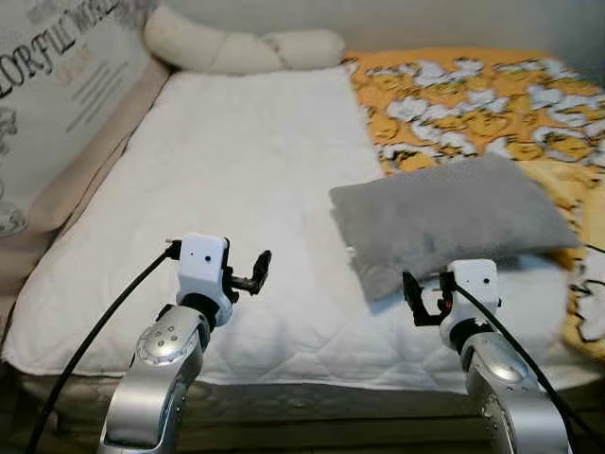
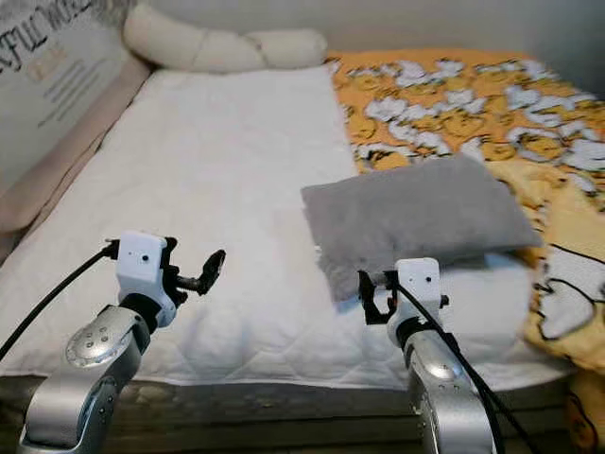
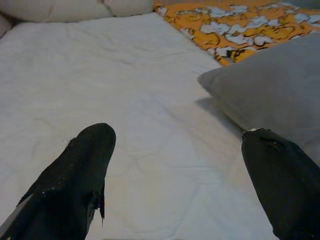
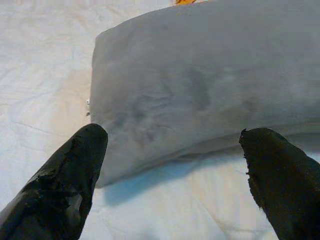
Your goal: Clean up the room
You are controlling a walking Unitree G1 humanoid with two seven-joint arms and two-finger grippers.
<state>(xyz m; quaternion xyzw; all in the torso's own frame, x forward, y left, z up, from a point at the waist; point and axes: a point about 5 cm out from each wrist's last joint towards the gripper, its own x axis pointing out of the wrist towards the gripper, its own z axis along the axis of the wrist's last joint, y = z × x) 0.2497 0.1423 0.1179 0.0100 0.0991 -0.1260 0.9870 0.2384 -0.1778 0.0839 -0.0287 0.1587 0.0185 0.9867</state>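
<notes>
A grey pillow lies flat on the white mattress, right of the middle, its far edge against an orange patterned blanket. My right gripper hovers open just in front of the pillow's near corner; the right wrist view shows the pillow between and beyond the spread fingers. My left gripper is open over the bare mattress, left of the pillow. In the left wrist view the pillow lies ahead beside one of its fingers.
A long cream bolster lies along the head of the bed. A printed cushion or board leans along the bed's left side. The orange blanket hangs over the right edge. The mattress front edge is just below my arms.
</notes>
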